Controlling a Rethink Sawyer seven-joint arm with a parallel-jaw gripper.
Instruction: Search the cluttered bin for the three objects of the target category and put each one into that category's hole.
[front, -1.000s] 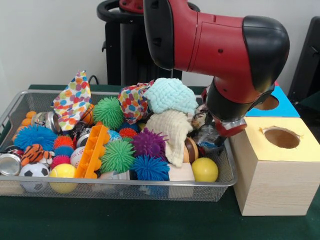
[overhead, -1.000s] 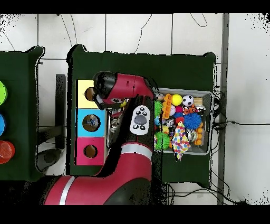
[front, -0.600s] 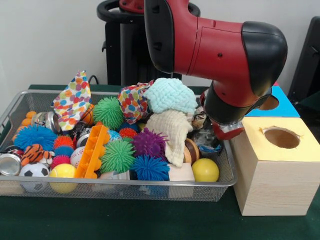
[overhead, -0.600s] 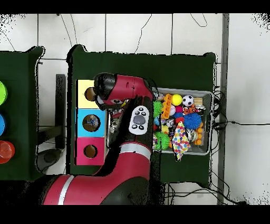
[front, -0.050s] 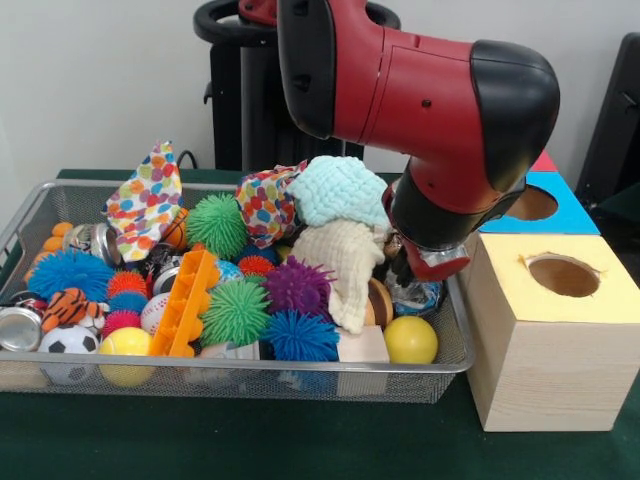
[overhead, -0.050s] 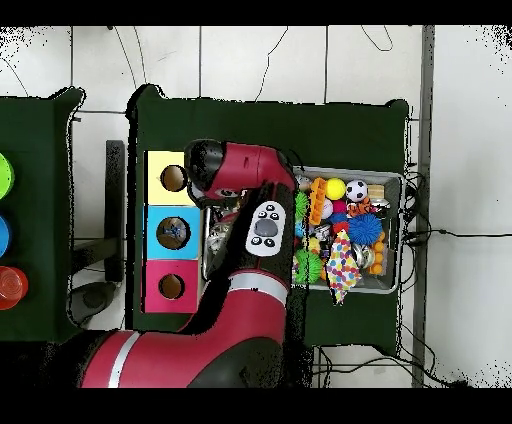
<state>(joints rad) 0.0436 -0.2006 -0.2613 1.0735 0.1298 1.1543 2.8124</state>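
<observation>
- Bin (front, -0.050s: 60, 372) clutter, balls and cloths, fills the left.
- Gripper (front, -0.050s: 420, 262) sits low at the bin's right end; finger state: cannot tell.
- Yellow-topped box (front, -0.050s: 545, 350) stands just beside; a snagged cloth (front, -0.050s: 340, 265) could drag out.

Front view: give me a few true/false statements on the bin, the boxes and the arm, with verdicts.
1. The wire bin holds a yellow ball at its front corner next to the yellow-topped box. True.
2. The arm is over the bin's end beside the boxes. True.
3. The yellow-topped box has a square hole. False: its hole is round.
4. The orange plastic piece lies outside the bin on the cloth. False: it is inside, among the spiky balls.
5. A cream knitted cloth hangs below a light blue one. True.
</observation>
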